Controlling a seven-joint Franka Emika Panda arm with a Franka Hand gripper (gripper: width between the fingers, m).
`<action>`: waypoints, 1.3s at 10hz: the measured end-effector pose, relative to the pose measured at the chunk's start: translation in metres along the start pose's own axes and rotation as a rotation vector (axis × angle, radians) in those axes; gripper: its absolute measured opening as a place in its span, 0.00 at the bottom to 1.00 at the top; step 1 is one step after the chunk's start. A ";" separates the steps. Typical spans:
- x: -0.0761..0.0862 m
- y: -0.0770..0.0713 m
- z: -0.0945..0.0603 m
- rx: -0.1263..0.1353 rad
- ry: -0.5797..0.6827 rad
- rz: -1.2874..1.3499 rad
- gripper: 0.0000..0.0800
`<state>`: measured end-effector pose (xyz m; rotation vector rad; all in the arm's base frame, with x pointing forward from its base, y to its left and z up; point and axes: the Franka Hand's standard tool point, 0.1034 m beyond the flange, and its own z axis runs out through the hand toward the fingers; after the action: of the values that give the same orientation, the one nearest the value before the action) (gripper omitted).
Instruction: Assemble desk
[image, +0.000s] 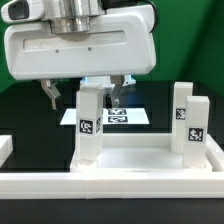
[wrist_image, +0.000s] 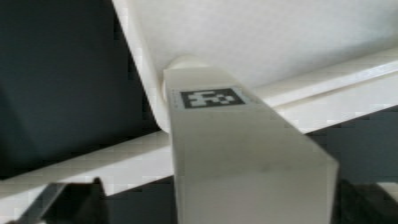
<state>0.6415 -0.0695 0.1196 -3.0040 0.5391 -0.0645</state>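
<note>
The white desk panel (image: 135, 155) lies flat, and its raised rim crosses the wrist view (wrist_image: 267, 40). One white square leg (image: 88, 128) with a black-and-white tag stands upright at the panel's corner on the exterior view's left. It fills the middle of the wrist view (wrist_image: 240, 160). My gripper (image: 82, 97) hangs over this leg, one finger on each side of its top. Dark gaps show between the fingers (image: 48, 95) and the leg, so the jaws stand open and hold nothing. Two more tagged legs (image: 188, 122) stand upright at the panel's right side.
A long white border rail (image: 110, 185) runs along the front, with another piece of it at the exterior view's left edge (image: 5, 148). The marker board (image: 128, 116) lies on the black table behind the leg.
</note>
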 end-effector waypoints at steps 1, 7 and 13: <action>0.000 0.000 0.000 0.000 -0.001 0.017 0.49; -0.003 0.000 0.003 -0.002 -0.004 0.559 0.36; -0.006 -0.003 0.004 0.060 -0.038 1.287 0.36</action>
<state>0.6376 -0.0642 0.1157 -2.0324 2.1835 0.0668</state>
